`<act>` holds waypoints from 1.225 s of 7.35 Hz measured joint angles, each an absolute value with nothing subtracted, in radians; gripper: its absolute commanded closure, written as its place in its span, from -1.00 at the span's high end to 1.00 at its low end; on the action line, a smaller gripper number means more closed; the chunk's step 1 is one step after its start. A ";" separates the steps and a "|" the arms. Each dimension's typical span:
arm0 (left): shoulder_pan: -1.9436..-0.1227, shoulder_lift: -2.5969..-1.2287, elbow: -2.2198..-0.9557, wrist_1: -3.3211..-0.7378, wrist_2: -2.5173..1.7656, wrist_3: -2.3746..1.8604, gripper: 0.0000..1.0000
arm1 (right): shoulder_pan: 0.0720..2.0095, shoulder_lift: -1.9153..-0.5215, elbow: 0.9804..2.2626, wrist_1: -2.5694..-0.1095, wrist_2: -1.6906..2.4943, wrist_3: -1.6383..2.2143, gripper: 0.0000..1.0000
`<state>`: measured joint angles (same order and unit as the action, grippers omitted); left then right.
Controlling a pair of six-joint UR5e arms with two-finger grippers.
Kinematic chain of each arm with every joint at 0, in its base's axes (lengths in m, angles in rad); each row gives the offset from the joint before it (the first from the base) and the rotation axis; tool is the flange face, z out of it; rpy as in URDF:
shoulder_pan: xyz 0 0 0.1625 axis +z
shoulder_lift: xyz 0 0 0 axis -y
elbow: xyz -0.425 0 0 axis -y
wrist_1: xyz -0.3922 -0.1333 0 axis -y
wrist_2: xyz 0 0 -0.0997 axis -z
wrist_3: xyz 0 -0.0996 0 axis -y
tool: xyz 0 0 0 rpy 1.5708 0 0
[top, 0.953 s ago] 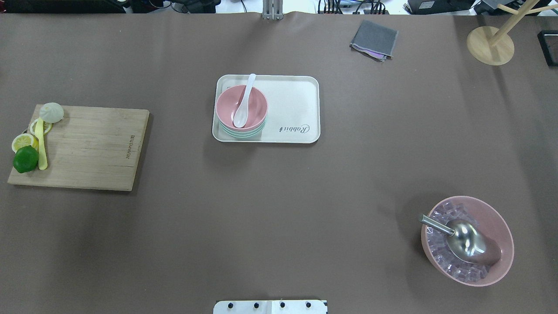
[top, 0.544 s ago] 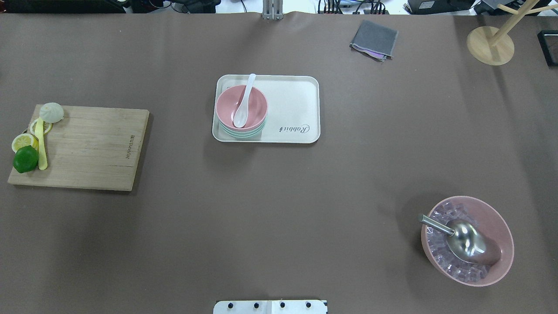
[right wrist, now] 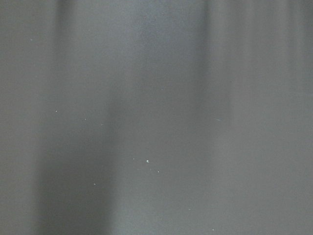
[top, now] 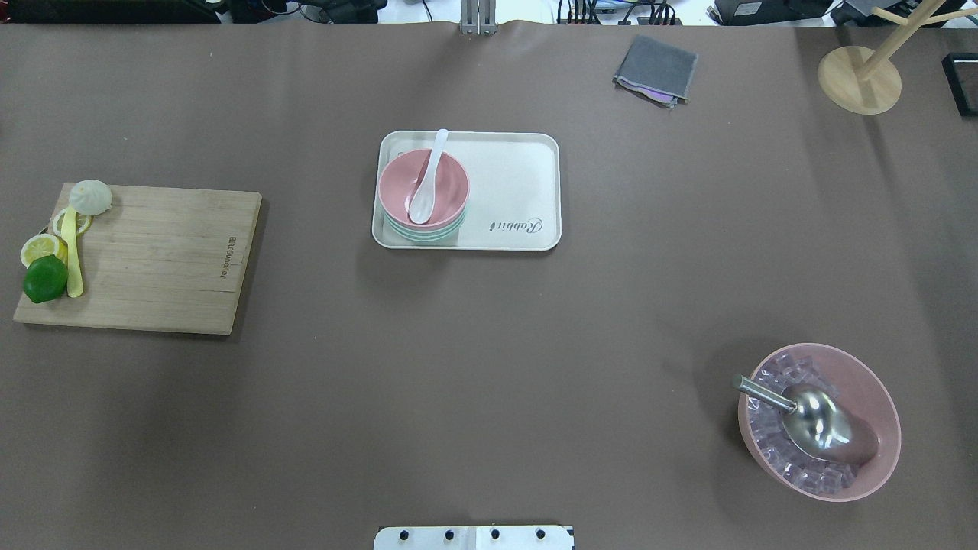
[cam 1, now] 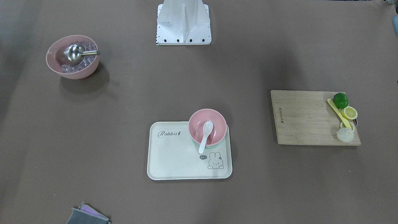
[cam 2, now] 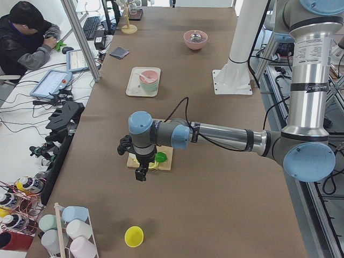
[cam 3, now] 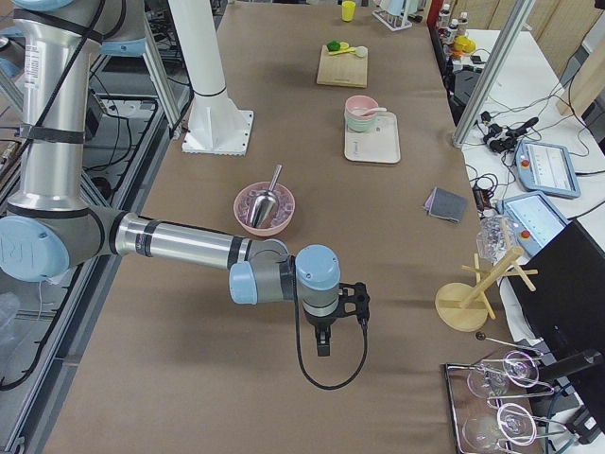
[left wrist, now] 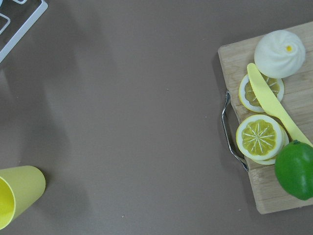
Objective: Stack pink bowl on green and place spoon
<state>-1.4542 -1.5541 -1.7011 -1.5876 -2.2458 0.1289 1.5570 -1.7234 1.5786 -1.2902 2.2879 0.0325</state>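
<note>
- 2 grippers, side views only: left gripper (cam 2: 142,176), right gripper (cam 3: 322,347); finger state cannot be told.
- pink bowl (top: 443,183) on green bowl (top: 425,232), spoon (top: 429,177) inside, far from both sets of fingers.
- Risk: spoon handle overhangs the rim; a nudge could tip it out.

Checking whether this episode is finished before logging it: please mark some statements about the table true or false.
The small pink bowl sits stacked on the pale green bowl, on the cream rectangular tray. True.
The white ceramic spoon lies flat on the tray. False: the spoon rests in the pink bowl, handle over the rim.
The metal scoop lies in the large pink bowl of ice cubes. True.
The round green lime sits on the tray. False: the lime is on the wooden cutting board.
</note>
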 measured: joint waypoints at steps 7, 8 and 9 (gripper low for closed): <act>-1.449 -1.554 -1.711 -1.588 -2.249 0.129 0.96 | 1.556 -1.753 1.579 -1.194 2.297 0.037 1.00; -1.448 -1.554 -1.712 -1.588 -2.251 0.129 0.96 | 1.555 -1.762 1.579 -1.164 2.312 0.037 1.00; -1.448 -1.554 -1.712 -1.588 -2.251 0.129 0.96 | 1.555 -1.766 1.578 -1.152 2.325 0.036 1.00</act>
<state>-1.4482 -1.5540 -1.7119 -1.5877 -2.2513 0.1288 1.5554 -1.7664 1.5781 -1.1519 2.3252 0.0359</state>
